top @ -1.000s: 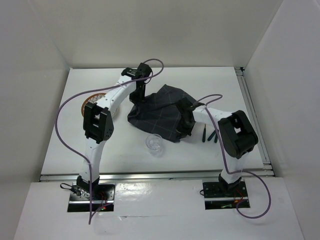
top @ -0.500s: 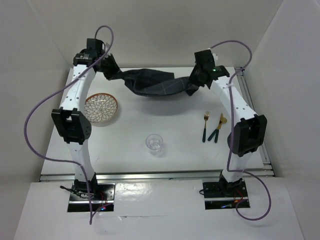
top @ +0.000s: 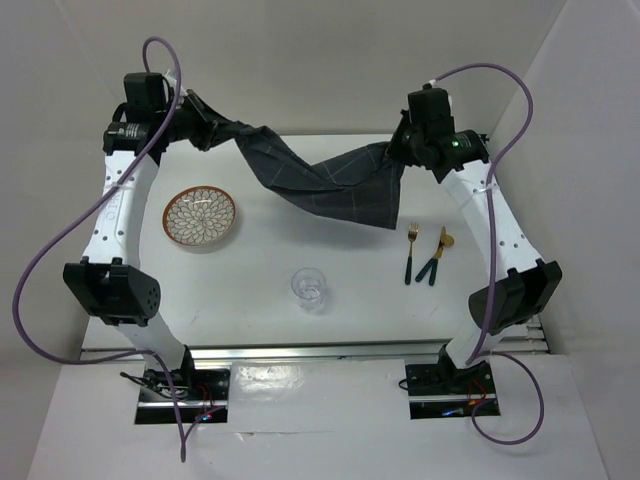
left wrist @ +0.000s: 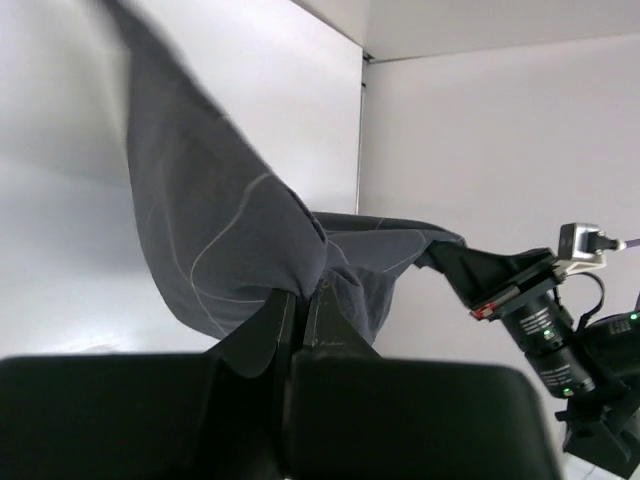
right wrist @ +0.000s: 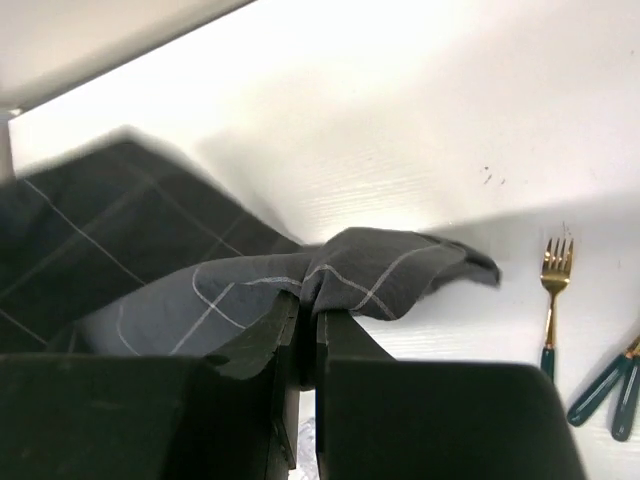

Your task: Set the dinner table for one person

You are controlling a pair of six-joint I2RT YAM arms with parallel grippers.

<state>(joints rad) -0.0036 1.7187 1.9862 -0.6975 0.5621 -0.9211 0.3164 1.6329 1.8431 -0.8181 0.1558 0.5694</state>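
1. The left tool (top: 203, 128) is clamping one bunched corner of the dark grey checked cloth (top: 330, 190), with its jaws closed down to the thickness of the fabric.
2. The right tool (top: 402, 150) is pinching the opposite corner the same way, its jaws nearly together around a fold.
3. Both tools are holding high above the white counter (top: 250, 310), which is spreading out beneath them with its metal rail on the arm-base side.
4. The cloth is sagging between the two tools, and its lowest edge is hanging nearer the right tool. Whether that edge is touching the counter cannot be told.
5. A patterned plate (top: 200, 216) is sitting on the counter below the left tool, apart from the cloth.
6. A clear glass (top: 309, 288) is standing between the tools, closer to the arm bases than the cloth.
7. A gold fork (top: 411, 252) with a teal handle is lying below the right tool, just beside more teal-handled cutlery (top: 437, 258).
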